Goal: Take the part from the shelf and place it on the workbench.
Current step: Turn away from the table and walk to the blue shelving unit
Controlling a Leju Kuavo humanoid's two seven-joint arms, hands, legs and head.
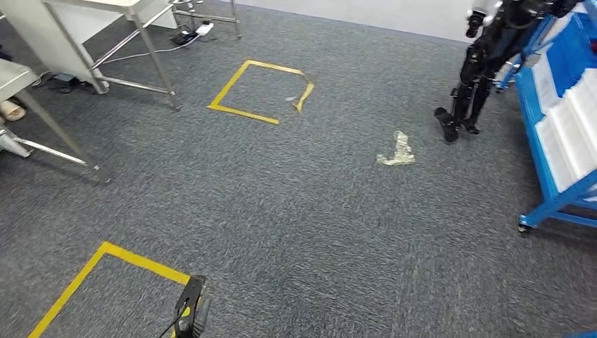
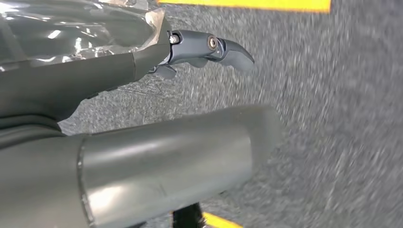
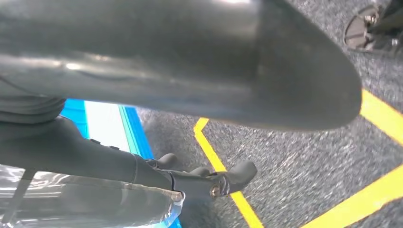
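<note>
My hands are dark and wrapped in shiny clear plastic. In the left wrist view my left hand (image 2: 95,80) is empty, dark fingers (image 2: 209,47) curling past the wrap and the thick thumb (image 2: 166,161) on the near side. In the right wrist view my right hand (image 3: 85,152) is empty, its fingers (image 3: 209,180) over the floor. The blue shelf (image 1: 563,120) with white bins stands at the right of the head view. Steel workbenches (image 1: 105,7) stand at the far left.
Grey carpet carries two yellow tape squares, one far (image 1: 260,88) and one near (image 1: 105,267). A crumpled plastic scrap (image 1: 398,151) lies mid-floor. Another dark robot (image 1: 486,56) stands by the shelf. A black and yellow object (image 1: 191,310) lies at the bottom edge. Cables (image 1: 190,35) trail under the far table.
</note>
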